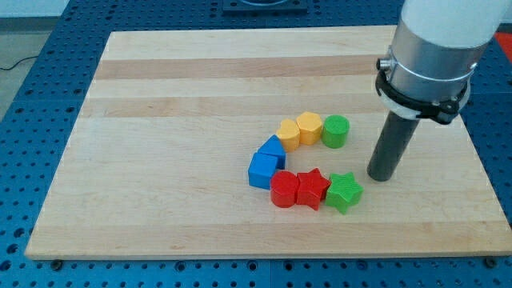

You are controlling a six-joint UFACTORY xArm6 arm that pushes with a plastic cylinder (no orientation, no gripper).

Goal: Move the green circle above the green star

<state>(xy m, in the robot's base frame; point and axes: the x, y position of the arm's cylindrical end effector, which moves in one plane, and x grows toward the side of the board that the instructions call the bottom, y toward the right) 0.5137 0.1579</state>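
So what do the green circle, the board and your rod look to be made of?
The green circle looks like matte painted wood or plastic: flat, even colour with no glare; I can't tell which. The board is pale wood, with lengthwise grain and plank seams showing. My tip, to the view's right of the green star, ends a dark, dull rod, possibly metal or plastic.

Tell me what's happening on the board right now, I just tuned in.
An xArm6 with a straight rod is pushing blocks on a wooden board. My tip sits to the view's right of the cluster, between the green circle and the green star, touching neither. The circle lies toward the view's top from the star, at the end of a row with two yellow blocks. Two blue blocks, a red circle and a red star complete the arc.
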